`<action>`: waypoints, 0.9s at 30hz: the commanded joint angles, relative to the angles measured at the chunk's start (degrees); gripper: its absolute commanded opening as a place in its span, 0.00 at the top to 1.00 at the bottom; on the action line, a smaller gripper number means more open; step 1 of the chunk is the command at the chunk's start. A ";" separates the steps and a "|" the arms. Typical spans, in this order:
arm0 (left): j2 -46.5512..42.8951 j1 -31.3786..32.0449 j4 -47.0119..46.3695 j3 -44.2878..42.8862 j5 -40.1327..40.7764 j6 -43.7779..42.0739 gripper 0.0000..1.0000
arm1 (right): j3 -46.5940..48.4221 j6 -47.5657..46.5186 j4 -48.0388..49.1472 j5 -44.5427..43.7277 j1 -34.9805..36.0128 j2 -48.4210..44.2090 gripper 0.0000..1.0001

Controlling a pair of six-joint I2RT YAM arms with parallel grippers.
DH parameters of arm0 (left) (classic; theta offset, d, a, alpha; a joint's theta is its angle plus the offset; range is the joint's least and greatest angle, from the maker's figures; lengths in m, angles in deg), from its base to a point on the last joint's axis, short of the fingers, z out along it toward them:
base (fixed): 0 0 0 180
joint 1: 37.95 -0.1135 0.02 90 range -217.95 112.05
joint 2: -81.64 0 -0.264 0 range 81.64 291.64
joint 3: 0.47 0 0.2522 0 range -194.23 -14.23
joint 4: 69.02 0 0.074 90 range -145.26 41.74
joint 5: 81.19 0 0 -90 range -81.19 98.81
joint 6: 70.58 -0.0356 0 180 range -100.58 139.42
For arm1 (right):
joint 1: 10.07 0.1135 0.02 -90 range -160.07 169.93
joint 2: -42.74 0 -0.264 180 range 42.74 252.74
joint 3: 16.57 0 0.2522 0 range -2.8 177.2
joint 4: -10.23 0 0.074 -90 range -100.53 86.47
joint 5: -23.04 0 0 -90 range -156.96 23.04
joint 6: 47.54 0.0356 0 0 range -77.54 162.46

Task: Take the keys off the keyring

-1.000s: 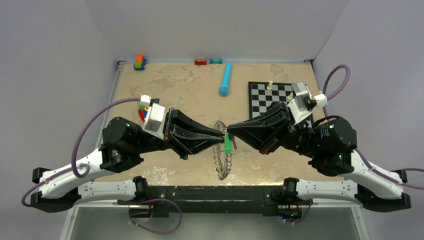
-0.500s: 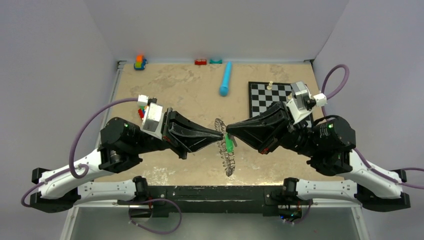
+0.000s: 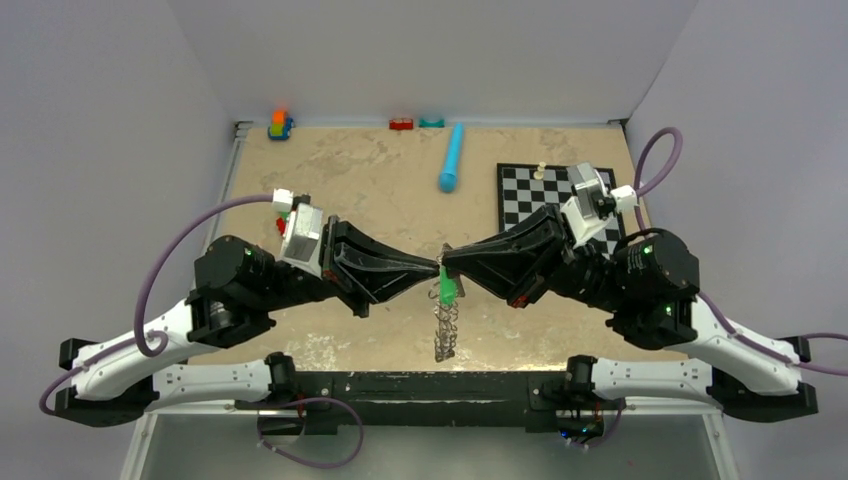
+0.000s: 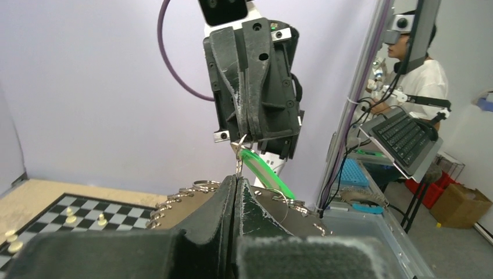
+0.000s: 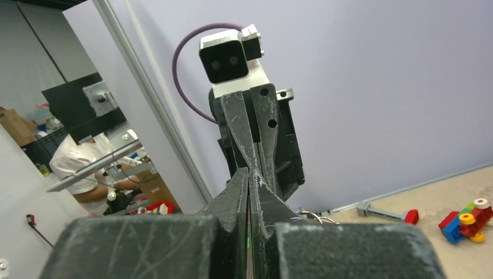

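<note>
The keyring (image 3: 445, 325) hangs edge-on above the table, with many small silver rings along its edge. The green-headed key (image 3: 447, 289) sits near its top. My left gripper (image 3: 437, 266) and right gripper (image 3: 445, 264) meet tip to tip over it, both shut. In the left wrist view my left gripper (image 4: 237, 178) pinches the thin ring wire, a brown disc edged with small silver rings is behind it, and the green key (image 4: 267, 173) slants down from the right gripper's tip. In the right wrist view my right gripper (image 5: 250, 174) is closed, with a sliver of green between its jaws.
A black-and-white chessboard (image 3: 540, 195) with a pale pawn (image 3: 541, 171) lies at the back right. A blue cylinder (image 3: 452, 158) lies at the back middle. Toy bricks (image 3: 280, 124) sit in the back left corner, with more (image 3: 401, 124) along the back edge and some (image 3: 283, 222) by the left arm.
Both grippers have shifted slightly left, still joined at the tips. The keyring has swung from a slanted oval to hanging nearly edge-on and straight down.
</note>
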 commanded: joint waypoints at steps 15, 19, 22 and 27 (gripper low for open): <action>4.42 0.47 25.89 -12.99 15.00 -3.45 1.00 | 5.51 -1.94 -8.53 -1.39 -0.08 5.85 1.00; 4.52 0.48 26.33 -13.04 15.52 -3.55 1.00 | 5.67 -1.73 -7.90 -0.68 0.01 6.49 1.00; 4.71 0.48 26.82 -13.18 15.79 -3.66 1.00 | 6.12 -1.14 -6.74 0.55 0.07 7.28 1.00; 4.65 0.48 26.92 -13.26 15.93 -3.74 1.00 | 5.26 1.02 -2.19 3.99 0.01 8.01 1.00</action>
